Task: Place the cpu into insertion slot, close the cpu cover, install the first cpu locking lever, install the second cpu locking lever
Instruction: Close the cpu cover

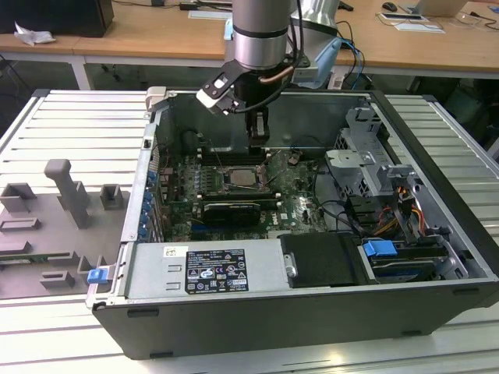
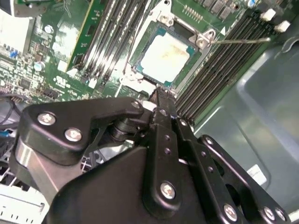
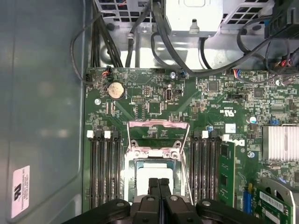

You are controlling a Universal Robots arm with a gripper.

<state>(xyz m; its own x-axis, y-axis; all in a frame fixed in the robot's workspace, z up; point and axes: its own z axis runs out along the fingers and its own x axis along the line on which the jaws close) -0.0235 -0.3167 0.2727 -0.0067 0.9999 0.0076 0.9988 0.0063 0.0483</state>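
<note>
Closing the cpu cover [image 3: 159,124] from the present pose is judged to carry the main risk. The cpu [image 2: 166,56] is seen lying in the insertion slot [image 2: 190,65], pale face up. The cover is seen raised on its hinge, with the motherboard [image 3: 154,100] visible through its window. The gripper [image 2: 159,95] is held with its fingers together and nothing clamped between them. Its tips are held well above the board.

The following faults are judged possible:

- If the cpu is not fully seated, it can be trapped askew under the cover and the slot contacts can be bent. Whether it lies flat cannot be told.
- If the tips are driven onto the cpu face rather than the cover, the chip can be scratched or shifted.
- If the cover is pushed off-centre, it can slip off the tips and drop hard.
- A thin lever [image 2: 238,40] is seen reaching out over the memory slots [image 2: 219,65]. If it is caught by the gripper, it can be bent or the cover can be blocked.
</note>
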